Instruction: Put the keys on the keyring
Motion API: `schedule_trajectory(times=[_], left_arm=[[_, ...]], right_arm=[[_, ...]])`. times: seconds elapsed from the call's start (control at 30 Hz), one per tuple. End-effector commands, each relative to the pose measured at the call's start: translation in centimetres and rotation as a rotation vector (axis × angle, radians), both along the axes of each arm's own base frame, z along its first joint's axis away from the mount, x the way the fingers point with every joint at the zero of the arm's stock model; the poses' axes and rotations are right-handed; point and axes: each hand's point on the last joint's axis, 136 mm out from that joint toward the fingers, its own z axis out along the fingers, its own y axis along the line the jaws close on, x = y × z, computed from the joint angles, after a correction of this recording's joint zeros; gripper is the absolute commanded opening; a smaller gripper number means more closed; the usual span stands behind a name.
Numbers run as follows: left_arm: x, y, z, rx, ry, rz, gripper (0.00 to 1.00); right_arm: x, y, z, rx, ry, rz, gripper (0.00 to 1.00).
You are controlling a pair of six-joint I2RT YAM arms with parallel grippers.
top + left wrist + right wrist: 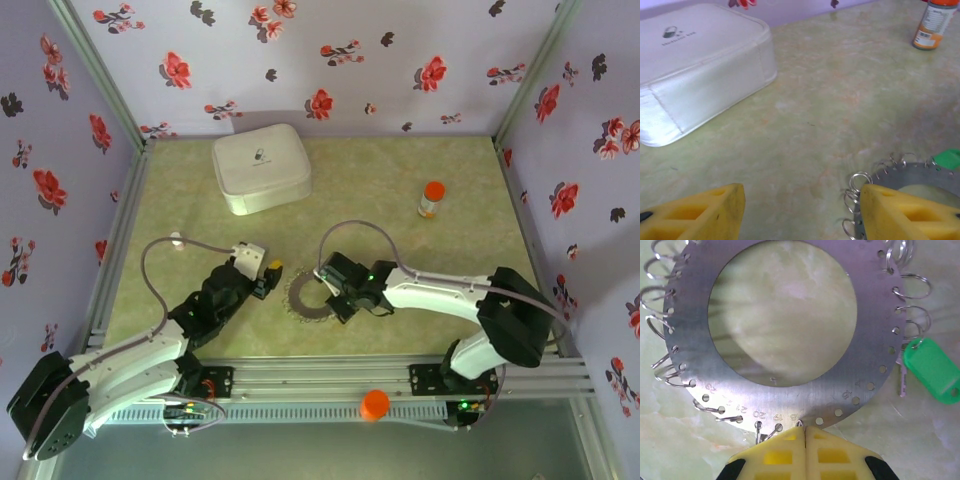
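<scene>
The keyring (790,395) is a flat grey disc with numbered holes and small wire loops round its rim; it lies on the table (310,300). A green-headed key (932,371) hangs from a loop at its right edge, and the green head (947,159) also peeks in the left wrist view. My right gripper (804,427) is shut at the disc's near rim, pinching a small wire loop there. My left gripper (802,200) stands open over bare table just left of the keyring (922,177), nothing between its yellow fingers (700,215).
A white rounded box (262,167) sits at the back left. An orange-capped bottle (431,198) stands at the back right. An orange round object (375,403) rests on the front rail. Floral walls close in three sides.
</scene>
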Motion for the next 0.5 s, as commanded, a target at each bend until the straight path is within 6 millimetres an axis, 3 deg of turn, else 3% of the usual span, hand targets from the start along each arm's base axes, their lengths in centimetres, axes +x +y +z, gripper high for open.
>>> schedule_trajectory(times=[0.0,0.47], left_arm=[[1.1,0.9,3.0,-0.041,-0.084,0.073,0.62],[1.2,1.4,3.2,-0.039,-0.091,0.099,0.63]], right_arm=[[0.3,0.9,0.3,-0.012,-0.039,0.057,0.00],[-0.9,1.3,-1.5,-0.053,0.040,0.070,0.00]])
